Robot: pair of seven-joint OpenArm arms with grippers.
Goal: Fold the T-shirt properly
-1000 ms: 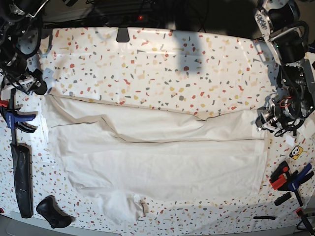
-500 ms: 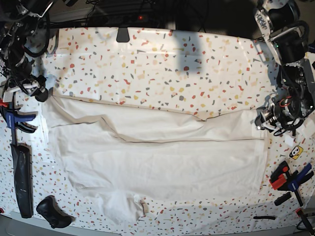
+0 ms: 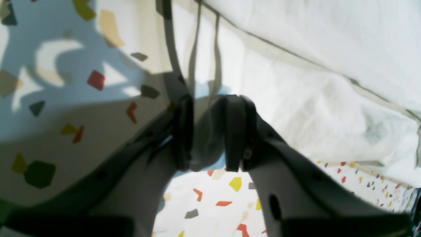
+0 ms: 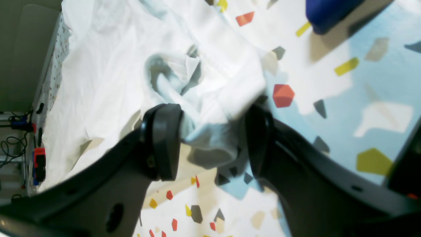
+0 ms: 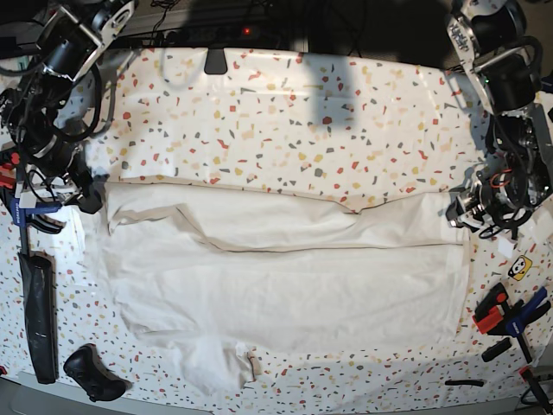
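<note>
The white T-shirt (image 5: 285,285) lies spread wide across the speckled table (image 5: 285,121), with a long fold along its far edge. My left gripper (image 5: 460,216) is at the shirt's far right corner. In the left wrist view the left gripper (image 3: 209,131) has its jaws nearly together with the thin cloth edge (image 3: 296,98) hanging between them. My right gripper (image 5: 91,201) is at the shirt's far left corner. In the right wrist view the right gripper (image 4: 212,141) has a bunched wad of the shirt (image 4: 204,108) between its open pads.
A blue clamp (image 5: 26,213), a long black bar (image 5: 39,311) and a black handle (image 5: 91,372) lie along the left edge. Orange and blue clamps (image 5: 510,313) and a yellow sticker (image 5: 518,268) are at the right edge. A black clip (image 5: 214,60) is at the far edge.
The right arm came down to the shirt's far left corner, and that corner has shifted to the right. The left arm has stayed in place.
</note>
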